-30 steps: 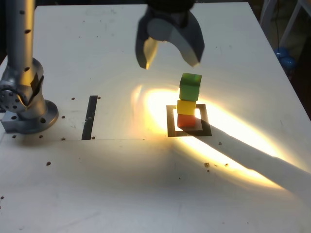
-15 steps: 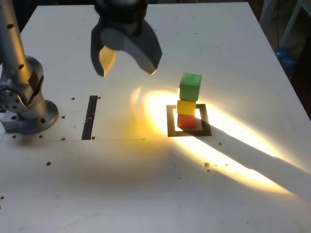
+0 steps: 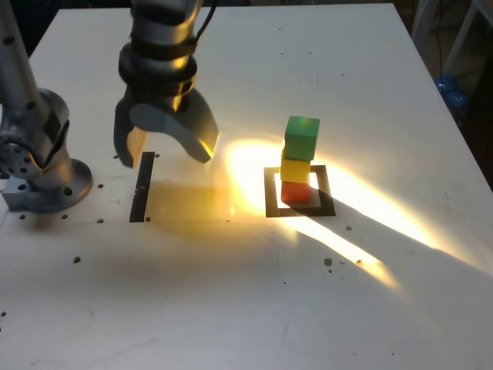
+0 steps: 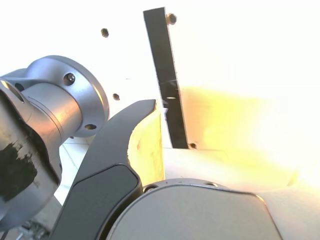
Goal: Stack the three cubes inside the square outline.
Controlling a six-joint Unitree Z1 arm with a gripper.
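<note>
The three cubes stand in one stack inside the square outline [image 3: 327,206] in the exterior view: the red cube [image 3: 293,192] at the bottom, the yellow cube [image 3: 295,169] on it, the green cube [image 3: 301,138] on top, turned a little. My gripper [image 3: 164,154] hangs open and empty well to the exterior view's left of the stack, over the black tape strip [image 3: 142,185]. The wrist view shows one dark finger [image 4: 125,145] and the tape strip [image 4: 167,80]; the cubes are out of that view.
The arm's grey base [image 3: 38,166] stands at the exterior view's left and fills part of the wrist view [image 4: 50,115]. The white table [image 3: 231,308] has small screw holes. Bright light glares around the stack. A blue object [image 3: 451,92] lies beyond the right table edge.
The gripper has swung from above the stack to the exterior view's left and come down over the tape strip, staying open. The stack has not moved.
</note>
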